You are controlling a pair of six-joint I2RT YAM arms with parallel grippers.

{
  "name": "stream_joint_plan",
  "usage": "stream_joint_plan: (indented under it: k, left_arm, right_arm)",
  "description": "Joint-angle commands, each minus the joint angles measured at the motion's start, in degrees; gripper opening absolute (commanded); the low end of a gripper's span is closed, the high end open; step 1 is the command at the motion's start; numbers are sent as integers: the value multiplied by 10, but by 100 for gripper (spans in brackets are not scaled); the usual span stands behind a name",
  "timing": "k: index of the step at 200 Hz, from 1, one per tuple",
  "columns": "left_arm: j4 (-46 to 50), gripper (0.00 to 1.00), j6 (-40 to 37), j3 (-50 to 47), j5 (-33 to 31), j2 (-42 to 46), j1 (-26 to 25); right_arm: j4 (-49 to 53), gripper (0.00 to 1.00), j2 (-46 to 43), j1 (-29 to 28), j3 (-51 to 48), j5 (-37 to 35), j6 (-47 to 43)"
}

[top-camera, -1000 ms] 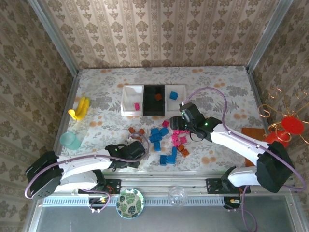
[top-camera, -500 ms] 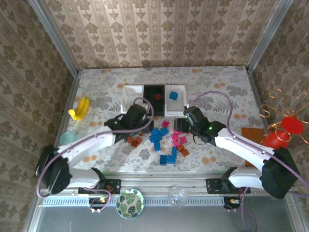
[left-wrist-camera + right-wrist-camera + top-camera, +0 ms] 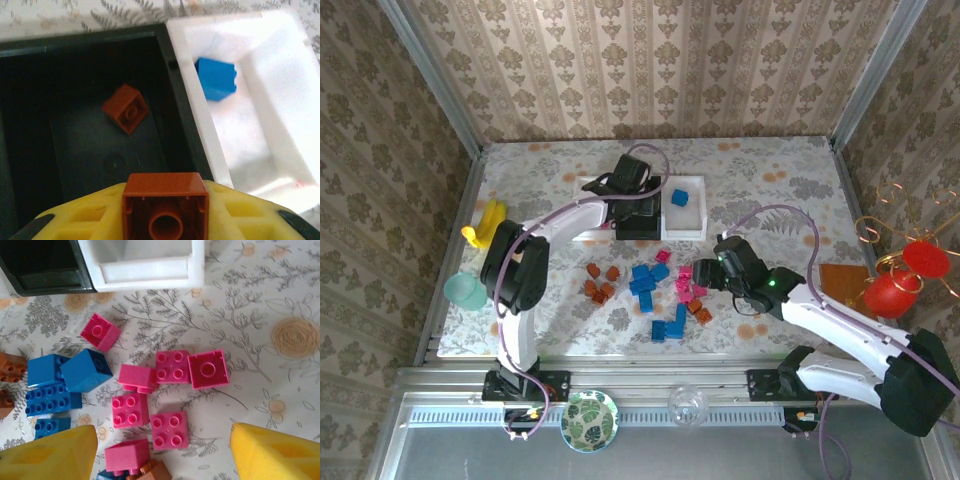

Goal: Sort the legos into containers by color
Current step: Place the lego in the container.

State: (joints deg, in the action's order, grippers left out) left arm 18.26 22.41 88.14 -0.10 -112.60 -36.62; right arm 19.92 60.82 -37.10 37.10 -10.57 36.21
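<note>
left claw point(image 3: 165, 220): narrow, pinching one orange-brown brick point(image 3: 165, 192) between yellow pads point(image 3: 240, 215), over the black tray point(image 3: 182, 110); not dropped yet
right claw point(image 3: 165, 445): wide, holding nothing, hovering over the pink bricks point(image 3: 170, 367) just near of the trays
done: one orange-brown lego point(image 3: 125, 108) lies in the black tray; one blue lego point(image 3: 216, 78) in the right white tray point(image 3: 260, 130)
left: most of the job, I judge; blue bricks point(image 3: 648, 283), pink bricks and orange-brown bricks point(image 3: 599, 284) loose on the counter point(image 3: 770, 180)
hidden: left white tray point(image 3: 582, 190) mostly under the left arm, contents can't tell; tray ends cut off in wrist views; loose count unclear, some bricks overlap
</note>
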Motion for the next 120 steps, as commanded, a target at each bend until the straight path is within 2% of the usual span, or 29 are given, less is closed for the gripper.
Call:
stream_joint_plan:
  k: [1,35,64,78,120]
  left_arm:
    - [30,50,-5,48,11,-19,5]
    - [8,72,13,47,36,15,1]
    - [-31,87,24,-14,48,98,-11]
    - [-53,99,30,-60,53,146,-20]
    - [-101,100,41,-238,33,284,-59]
  right_arm:
    - [24,72,-17,3,-17,-8,22]
    - [21,73,-16,3,-24,-9,31]
    - [5,73,8,3,-22,-10,35]
    - [3,72,32,4,-16,-7,34]
    - [-8,72,91,4,-15,10,34]
